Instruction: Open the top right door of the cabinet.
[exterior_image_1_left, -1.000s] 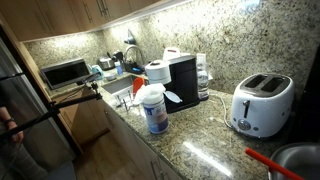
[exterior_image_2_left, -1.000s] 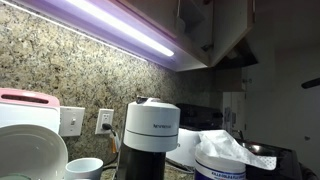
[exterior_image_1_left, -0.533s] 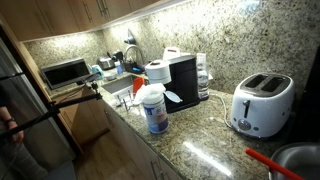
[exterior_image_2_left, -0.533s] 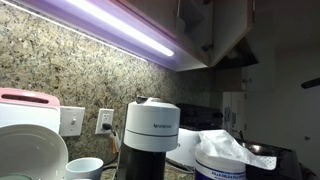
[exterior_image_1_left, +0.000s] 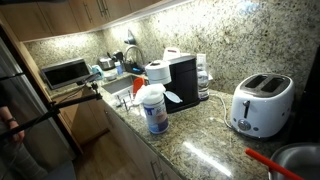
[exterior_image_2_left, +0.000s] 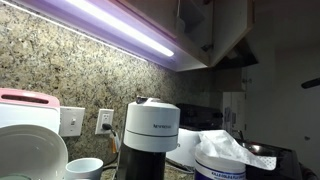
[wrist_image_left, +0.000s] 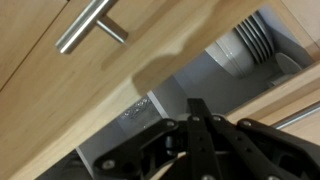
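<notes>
Wrist view: the gripper (wrist_image_left: 197, 128) has its jaws pressed together, with nothing visibly held, just beneath the lower edge of the wooden cabinet (wrist_image_left: 60, 95) door. The door's silver bar handle (wrist_image_left: 86, 26) lies up and to the left, apart from the fingers. Stacked plates (wrist_image_left: 255, 40) show through the gap beside the door. In an exterior view the cabinet (exterior_image_2_left: 232, 25) hangs above the coffee machine (exterior_image_2_left: 150, 135)
</notes>
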